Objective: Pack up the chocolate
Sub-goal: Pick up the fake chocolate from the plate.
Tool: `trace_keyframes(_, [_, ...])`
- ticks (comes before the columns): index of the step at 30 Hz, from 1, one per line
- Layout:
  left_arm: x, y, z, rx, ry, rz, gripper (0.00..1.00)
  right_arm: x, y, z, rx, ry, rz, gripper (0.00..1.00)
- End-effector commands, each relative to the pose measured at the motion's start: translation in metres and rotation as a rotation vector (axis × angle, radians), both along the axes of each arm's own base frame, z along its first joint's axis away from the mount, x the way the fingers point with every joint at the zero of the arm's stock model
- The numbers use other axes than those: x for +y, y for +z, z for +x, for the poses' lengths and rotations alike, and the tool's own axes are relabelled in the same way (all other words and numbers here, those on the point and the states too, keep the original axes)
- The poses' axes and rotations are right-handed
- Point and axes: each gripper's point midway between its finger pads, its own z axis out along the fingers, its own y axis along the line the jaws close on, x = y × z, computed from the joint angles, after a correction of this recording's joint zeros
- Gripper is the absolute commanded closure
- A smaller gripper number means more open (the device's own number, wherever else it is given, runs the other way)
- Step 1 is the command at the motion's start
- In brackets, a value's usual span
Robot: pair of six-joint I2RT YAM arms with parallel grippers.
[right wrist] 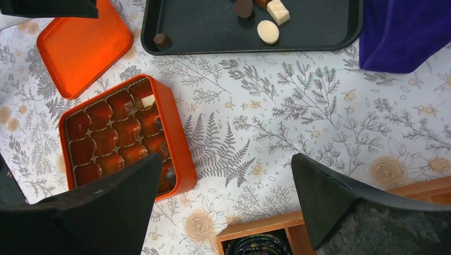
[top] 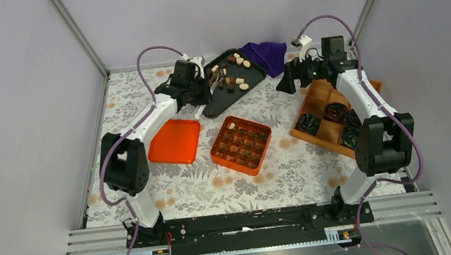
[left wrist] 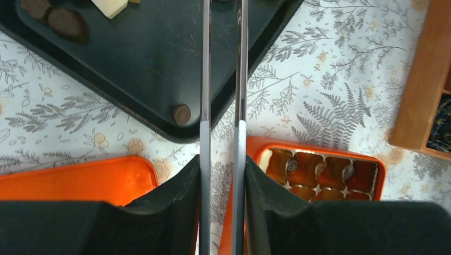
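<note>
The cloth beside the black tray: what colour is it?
The cloth is deep purple, clearest in the right wrist view.

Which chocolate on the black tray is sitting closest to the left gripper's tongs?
The round dark chocolate alone in the tray's near corner, just beside the left gripper; the others cluster farther up.

Lighting is bright, even and diffuse, with soft shadows only. Faint glare marks the black tray (left wrist: 133, 64). Both wrist views show near fingers (right wrist: 106, 212) and background sharp.
</note>
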Motion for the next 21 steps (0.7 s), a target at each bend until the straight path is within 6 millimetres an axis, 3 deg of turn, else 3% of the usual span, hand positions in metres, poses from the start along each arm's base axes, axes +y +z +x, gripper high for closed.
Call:
trace_keyframes(1, [0.006, 0.004, 0.029, -0.044, 0.018, 0.066, 0.64, 0.001, 0.004, 0.0, -0.021, -0.015, 0.013, 0.0])
trace_keyframes(7, [0.007, -0.01, 0.046, -0.005, 0.025, 0.124, 0.63, 0.001, -0.001, -0.005, -0.01, -0.016, 0.021, 0.0])
trace_keyframes(21, [0.012, -0.04, 0.054, 0.061, 0.009, 0.214, 0.61, 0.004, -0.007, -0.009, 0.01, -0.008, 0.037, 0.0])
